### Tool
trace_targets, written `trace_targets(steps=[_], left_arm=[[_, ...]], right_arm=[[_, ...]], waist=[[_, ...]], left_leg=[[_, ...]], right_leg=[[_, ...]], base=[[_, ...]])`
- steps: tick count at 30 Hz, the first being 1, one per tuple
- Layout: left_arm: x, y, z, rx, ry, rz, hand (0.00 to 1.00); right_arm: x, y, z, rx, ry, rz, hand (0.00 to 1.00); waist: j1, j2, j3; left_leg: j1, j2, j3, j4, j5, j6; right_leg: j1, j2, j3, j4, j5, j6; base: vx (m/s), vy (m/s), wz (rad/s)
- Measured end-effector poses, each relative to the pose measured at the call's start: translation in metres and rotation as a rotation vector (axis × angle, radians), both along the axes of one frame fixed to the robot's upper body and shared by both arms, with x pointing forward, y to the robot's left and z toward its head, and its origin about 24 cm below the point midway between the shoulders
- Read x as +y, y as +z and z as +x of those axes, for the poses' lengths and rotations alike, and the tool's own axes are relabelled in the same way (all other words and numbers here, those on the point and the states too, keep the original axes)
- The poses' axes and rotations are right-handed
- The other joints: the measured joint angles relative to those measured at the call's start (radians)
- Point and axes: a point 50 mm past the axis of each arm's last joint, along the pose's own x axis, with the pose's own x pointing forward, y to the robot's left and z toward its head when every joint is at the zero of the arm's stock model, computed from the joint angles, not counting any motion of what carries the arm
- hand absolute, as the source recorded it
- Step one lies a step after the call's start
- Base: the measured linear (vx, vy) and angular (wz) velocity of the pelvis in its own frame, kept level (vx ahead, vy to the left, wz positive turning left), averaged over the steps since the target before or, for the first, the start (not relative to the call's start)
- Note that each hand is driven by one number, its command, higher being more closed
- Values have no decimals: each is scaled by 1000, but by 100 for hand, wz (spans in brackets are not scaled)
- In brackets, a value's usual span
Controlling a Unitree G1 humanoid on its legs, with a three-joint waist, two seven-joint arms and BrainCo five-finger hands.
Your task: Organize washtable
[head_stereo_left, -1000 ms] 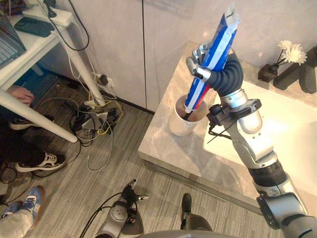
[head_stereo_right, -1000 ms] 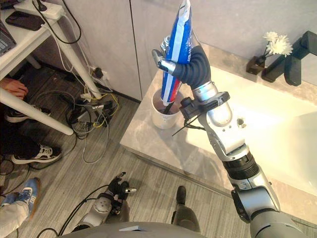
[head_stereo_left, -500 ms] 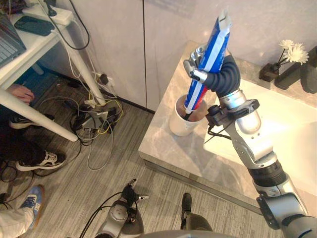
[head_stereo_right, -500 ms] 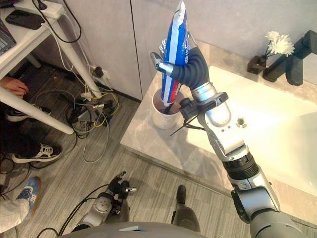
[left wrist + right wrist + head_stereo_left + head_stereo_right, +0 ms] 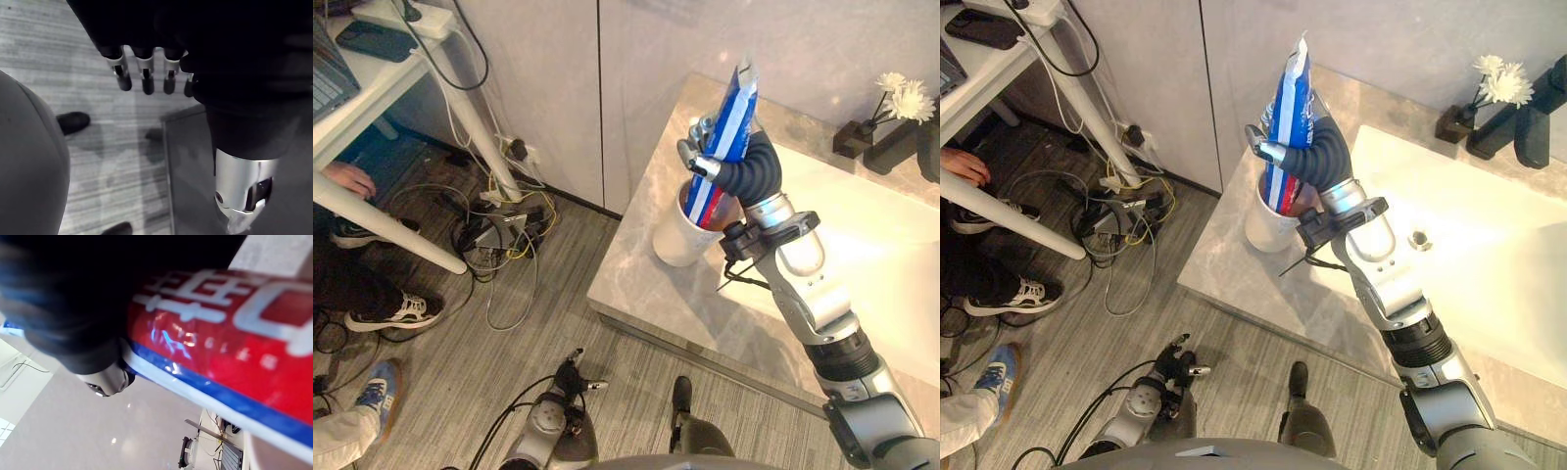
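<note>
My left hand hangs low over the grey plank floor, its fingers loose and straight with nothing in them. Higher up, my right hand has its fingers and thumb wrapped tight round the middle of a red, white and blue toothpaste tube. The tube leans, with its crimped end rising past my fingers and its lower end down inside a white cup directly below them. The cup is tipped to the right on the marble washtable, near its outer edge and just beside the white sink basin. Well to the right of my fingers, at the back of the washtable, a dark vase of white flowers stands.
</note>
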Motion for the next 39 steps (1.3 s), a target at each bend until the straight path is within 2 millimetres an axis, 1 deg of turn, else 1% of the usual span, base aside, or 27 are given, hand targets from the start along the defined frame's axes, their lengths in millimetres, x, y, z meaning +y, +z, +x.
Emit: trace_targets(steps=[4, 10, 18, 19, 22, 24, 31, 35, 39], left_arm=[[0, 0, 0, 0, 0, 0, 0], [0, 0, 0, -1, 3, 2, 0], [0, 0, 0, -1, 4, 2, 0], [0, 0, 0, -1, 4, 2, 0], [1, 0, 0, 0, 5, 2, 0], [1, 0, 0, 0, 6, 3, 0], [1, 0, 0, 1, 7, 3, 0], [2, -1, -2, 5, 7, 4, 0], [2, -2, -3, 10, 7, 3, 0]], right_arm=[[2, -1, 0, 4, 8, -4, 100], [3, -10, -2, 37, 19, 6, 100], [5, -12, -4, 38, 37, 3, 100], [6, -12, -6, 37, 40, 3, 0], [8, -12, -15, 26, 66, 7, 0], [11, -13, -17, 23, 85, 1, 0], [12, -12, -19, 17, 97, -4, 0], [13, -4, -27, -34, 118, 9, 0], [13, -3, -28, -38, 119, 10, 0]], waist=[[0, 0, 0], [1, 0, 0], [1, -4, 2], [2, -4, 2], [2, -4, 2], [-1, -4, 2], [-2, -5, 2], [-6, -10, -2], [-10, -14, -4]], left_leg=[[0, 0, 0, 0, 0, 0], [-2, 0, -1, 0, 0, 0], [-2, 0, -1, 0, 0, 0], [-2, 0, -1, 0, 0, 0], [-2, 0, -1, 0, 0, 0], [-1, 0, 0, 0, 0, 0], [0, 0, 0, 4, 0, 0], [2, 1, 4, 5, 0, 0], [4, 1, 7, 6, 0, 0]], right_leg=[[0, 0, 0, 0, 0, 0], [-1, 0, -1, 0, 0, 0], [-1, 0, 0, 0, 0, 0], [-1, 0, 0, 0, 0, 0], [-1, 0, 0, 0, 0, 0], [-1, 0, 0, 0, 0, 0], [0, 1, 2, 1, 2, -2], [0, 1, 6, 1, 5, -1], [0, 1, 10, 1, 8, -1]], base=[[0, 0, 0], [0, 0, 0], [0, 0, 0], [0, 0, 0], [0, 0, 0], [0, 0, 0], [0, 0, 0], [-3, 2, -2], [-13, 3, -4]])
